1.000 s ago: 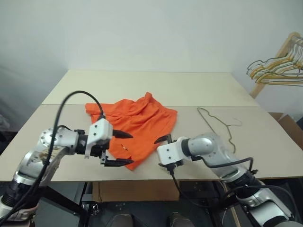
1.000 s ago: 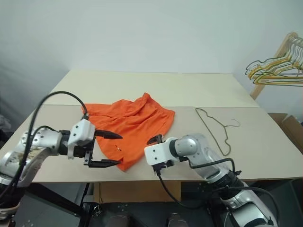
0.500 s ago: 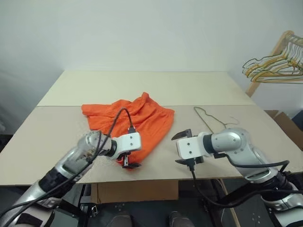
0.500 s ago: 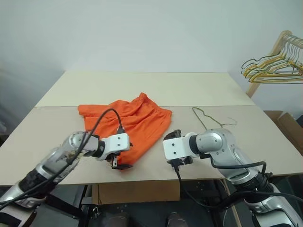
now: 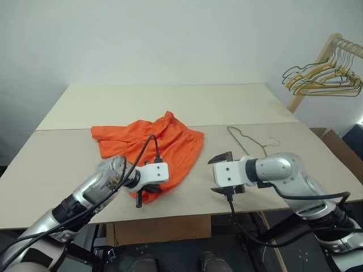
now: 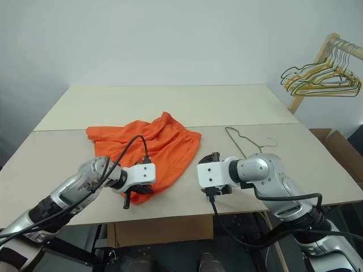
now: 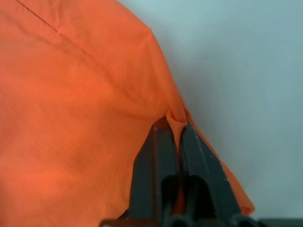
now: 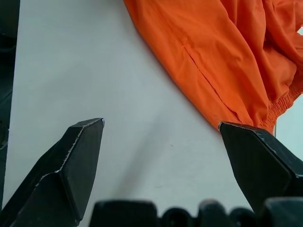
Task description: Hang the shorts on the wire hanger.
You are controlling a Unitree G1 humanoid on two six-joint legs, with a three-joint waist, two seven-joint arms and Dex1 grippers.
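I've got the left gripper (image 7: 173,130) pressed together on a fold at the near corner of the shorts (image 5: 148,140); in the left wrist view a ridge of orange fabric sits pinched between the two black fingers (image 7: 158,156), the rest of the cloth spreading away on one side and bare table on the other. From the head camera that gripper (image 6: 139,191) sits at the front tip of the shorts, angled down onto the table (image 5: 170,105), its black cable looping up over the cloth. The shorts lie rumpled and flat, stretching away from the left gripper toward the far middle of the table, gathered waistband on the side nearer the right arm. My right gripper (image 8: 161,127) is spread wide, nothing between the fingers, hovering above bare tabletop; in its wrist view the orange hem and elastic edge lie just ahead of the fingertips, one finger (image 8: 258,161) near that edge, contact unclear. In the head view the right gripper (image 5: 221,173) is just beside the shorts' right edge. The wire hanger (image 5: 247,141) lies flat on the table beyond the right gripper and apart from the shorts, hook pointing away to the right. A wooden rack with bunched coloured hangers (image 5: 320,79) stands off past the table's far right corner.
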